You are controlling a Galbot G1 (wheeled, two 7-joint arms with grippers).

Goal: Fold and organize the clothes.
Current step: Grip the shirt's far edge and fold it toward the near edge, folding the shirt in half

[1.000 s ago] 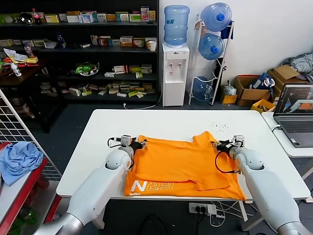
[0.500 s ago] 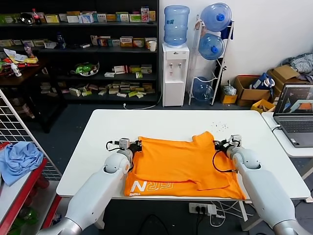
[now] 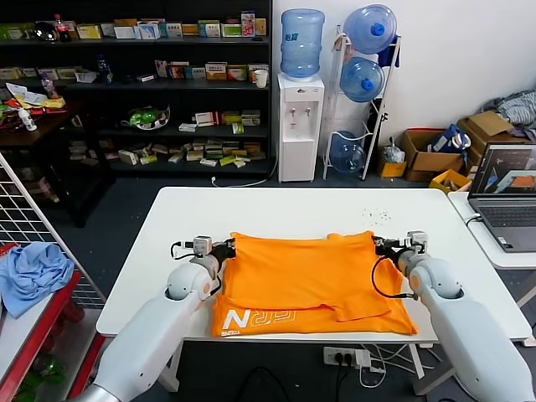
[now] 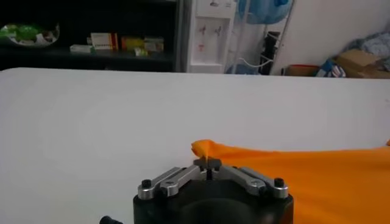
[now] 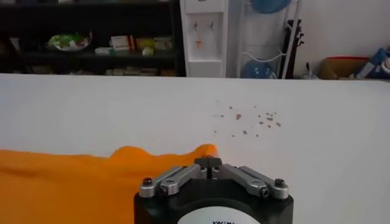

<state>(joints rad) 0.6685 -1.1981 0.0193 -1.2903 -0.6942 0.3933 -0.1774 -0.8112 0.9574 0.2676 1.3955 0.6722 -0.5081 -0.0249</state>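
Observation:
The orange T-shirt lies folded on the white table, with white lettering showing on the strip along its near left edge. My left gripper is shut on the shirt's far left corner. My right gripper is shut on the shirt's far right corner. Both corners are held low over the table, and the far edge runs nearly straight between them.
A laptop sits on a side table at the right. A light blue cloth lies on a wire rack at the left. Small brown crumbs dot the table beyond the right gripper. Shelves and a water dispenser stand behind.
Both grippers have moved apart, left going left and right going right, pulling the shirt's far edge taut. The raised bump at the far right has flattened.

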